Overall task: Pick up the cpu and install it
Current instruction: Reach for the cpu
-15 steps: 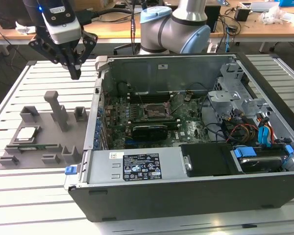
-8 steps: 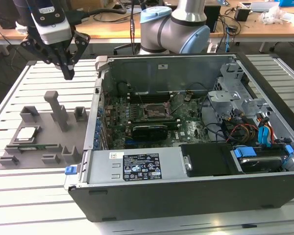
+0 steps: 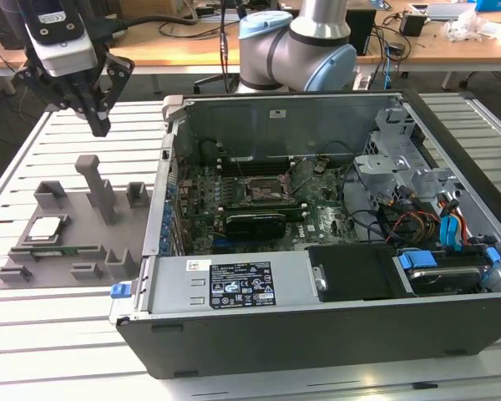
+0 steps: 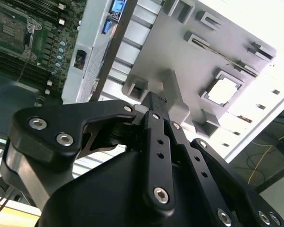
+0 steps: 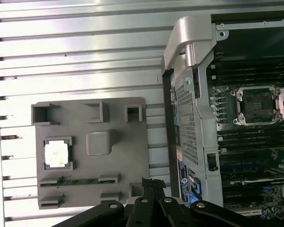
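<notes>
A robot arm's black gripper [image 3: 100, 125] hangs in the air at the exterior view's upper left, above a slatted white table [image 3: 33, 334], its jaws drawn together at the tips and gripping nothing; both wrist views show the same closed, empty gripper [image 4: 154, 100] [image 5: 152, 182] high over the work. Below it on the table sits a grey plastic fixture [image 3: 83, 219] with raised blocks and one tall post [image 3: 96, 180], and the cpu [image 3: 46, 227], a small square chip with a pale metal top, lies flat in a square recess towards the fixture's left side in the exterior view, well apart from the gripper. In both wrist views the cpu [image 4: 224, 91] [image 5: 56, 154] rests untouched in that recess of the fixture [image 4: 180, 61] [image 5: 123, 142], with a thin green strip [image 5: 78, 179] lying in a slot just beside it. To the exterior view's right of the fixture, an open computer case [image 3: 317, 334] lies on its side on the table, its motherboard exposed, with the silver-framed socket [image 3: 261, 190] [image 5: 255, 105] near the board's middle. Behind the case stands the arm's grey and blue base [image 3: 305, 42], and at the far right coloured cables [image 3: 434, 225] run beside a metal drive cage [image 3: 384, 167]
</notes>
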### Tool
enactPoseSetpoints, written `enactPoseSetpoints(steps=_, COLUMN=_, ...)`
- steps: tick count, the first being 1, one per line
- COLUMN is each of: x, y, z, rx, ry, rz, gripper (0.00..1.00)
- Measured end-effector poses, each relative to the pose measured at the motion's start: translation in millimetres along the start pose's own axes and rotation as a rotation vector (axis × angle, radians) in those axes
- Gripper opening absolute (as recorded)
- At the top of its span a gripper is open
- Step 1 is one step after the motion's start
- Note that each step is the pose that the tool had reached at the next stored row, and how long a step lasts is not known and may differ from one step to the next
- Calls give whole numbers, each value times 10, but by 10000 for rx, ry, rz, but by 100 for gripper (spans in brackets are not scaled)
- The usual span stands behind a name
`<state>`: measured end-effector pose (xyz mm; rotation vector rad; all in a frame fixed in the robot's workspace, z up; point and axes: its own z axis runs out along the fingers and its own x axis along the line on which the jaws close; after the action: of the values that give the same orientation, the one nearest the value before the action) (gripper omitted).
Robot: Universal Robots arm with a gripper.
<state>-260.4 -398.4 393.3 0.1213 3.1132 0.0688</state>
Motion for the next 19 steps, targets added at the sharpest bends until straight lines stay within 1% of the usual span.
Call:
enactPoseSetpoints(steps=2, x=52, y=-4, z=-1, rx=0, ry=-1, rz=0, gripper=11)
enactPoseSetpoints(steps=3, x=89, y=-7, z=-2, rx=0, ry=-2, rz=0, gripper=11)
enactPoseSetpoints(steps=5, x=193, y=-15, z=-5, rx=0, ry=-3, rz=4, gripper=11)
enactPoseSetpoints(steps=7, x=258, y=-20, z=-7, rx=0, ry=-5, rz=6, gripper=11)
enactPoseSetpoints(steps=9, x=293, y=-23, z=-8, rx=0, ry=-5, rz=6, gripper=11)
enactPoseSetpoints(steps=12, x=392, y=-30, z=-11, rx=1, ry=-5, rz=9, gripper=11)
enactPoseSetpoints(steps=19, x=545, y=-42, z=-15, rx=1, ry=-5, rz=22, gripper=11)
